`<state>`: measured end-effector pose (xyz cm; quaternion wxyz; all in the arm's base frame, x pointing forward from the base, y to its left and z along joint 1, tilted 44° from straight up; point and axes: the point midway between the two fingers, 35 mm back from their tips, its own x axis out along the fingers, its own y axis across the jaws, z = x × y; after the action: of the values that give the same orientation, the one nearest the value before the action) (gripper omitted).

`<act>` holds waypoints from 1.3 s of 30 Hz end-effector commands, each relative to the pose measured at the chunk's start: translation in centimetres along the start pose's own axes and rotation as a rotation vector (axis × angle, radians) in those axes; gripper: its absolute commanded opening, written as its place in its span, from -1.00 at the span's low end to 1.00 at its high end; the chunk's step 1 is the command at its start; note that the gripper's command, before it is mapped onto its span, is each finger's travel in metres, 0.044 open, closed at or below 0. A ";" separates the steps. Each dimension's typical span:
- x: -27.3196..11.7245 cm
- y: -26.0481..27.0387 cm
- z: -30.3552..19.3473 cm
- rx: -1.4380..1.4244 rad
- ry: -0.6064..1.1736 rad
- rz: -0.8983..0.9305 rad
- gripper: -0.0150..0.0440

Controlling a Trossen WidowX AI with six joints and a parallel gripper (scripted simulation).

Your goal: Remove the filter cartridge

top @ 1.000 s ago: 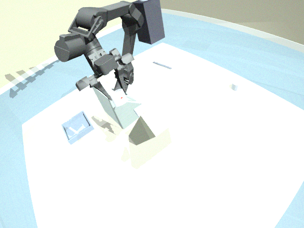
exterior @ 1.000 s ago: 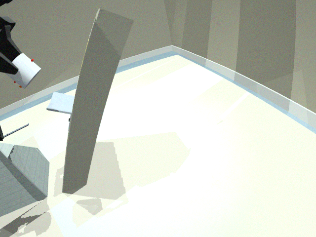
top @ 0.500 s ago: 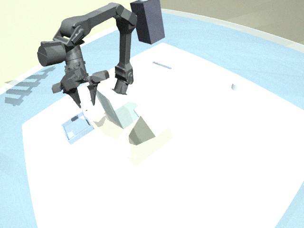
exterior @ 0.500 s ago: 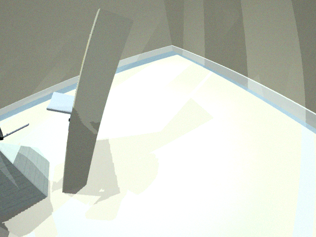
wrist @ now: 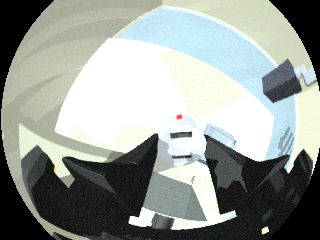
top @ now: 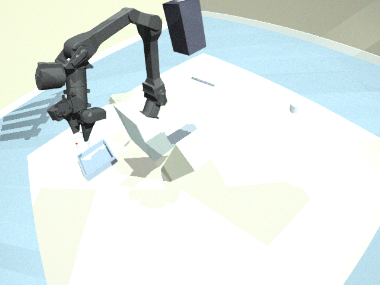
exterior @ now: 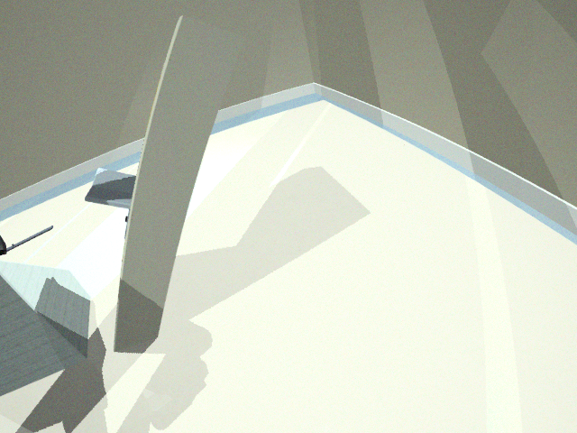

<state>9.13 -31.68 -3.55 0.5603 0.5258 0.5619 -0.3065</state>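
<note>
My gripper (top: 81,136) (wrist: 180,138) points down and is shut on the white round filter cartridge (top: 80,143) (wrist: 176,127). The wrist view shows its two dark slots and a red mark, with a fingertip on either side. In the top view it appears near the rear-left edge of the light-blue tray (top: 101,170) (wrist: 227,131); its height above the tray is hard to tell. In the exterior view the tray (exterior: 112,201), gripper and cartridge are out of view. The service panel (wrist: 36,138) shows only partly behind the left finger, with a bit of yellow.
A grey-green block (top: 159,143) (wrist: 172,191) and a pale wedge-like piece (top: 177,165) stand right of the tray. A tall pale slab (exterior: 162,186) rises in the exterior view. A dark box (top: 190,27) (wrist: 282,82) hangs at the back. A small white cylinder (top: 294,108) stands far right.
</note>
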 end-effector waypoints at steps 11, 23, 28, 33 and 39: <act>3.1 -6.4 -2.0 0.184 -0.015 -0.116 -0.49; 7.4 -14.0 -7.6 0.440 -0.013 -0.265 -0.49; 8.9 -16.2 -10.6 0.547 -0.005 -0.325 -0.49; 9.6 -17.1 -12.3 0.600 0.001 -0.355 -0.49; 10.3 -17.2 -12.6 0.600 0.001 -0.356 -0.49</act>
<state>-8.73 -22.62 -14.65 0.3250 0.5604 0.5297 -0.5476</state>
